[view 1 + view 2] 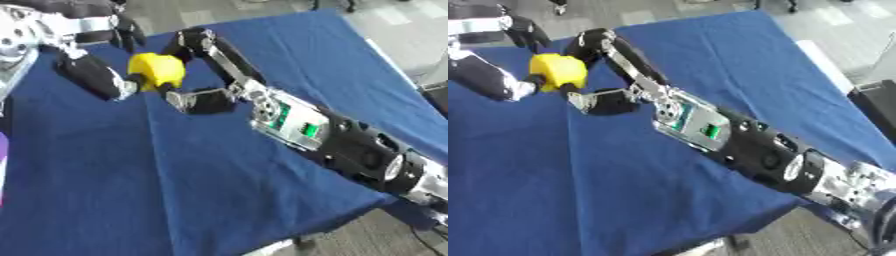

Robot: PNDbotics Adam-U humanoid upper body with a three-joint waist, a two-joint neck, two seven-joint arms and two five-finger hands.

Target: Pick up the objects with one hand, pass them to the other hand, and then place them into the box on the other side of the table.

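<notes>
upper left of the frame: we see our left hand [96,75] and right hand [197,65] both pinching a yellow block [157,70]. it hangs above the blue table [219,190].

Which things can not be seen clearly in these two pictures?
- Box: cut by right eye view's edge.
- Yellow rounded object: its exact kind is blurred; left hand and right hand cover its sides.
- Purple thing: cut by left eye view's edge.
</notes>
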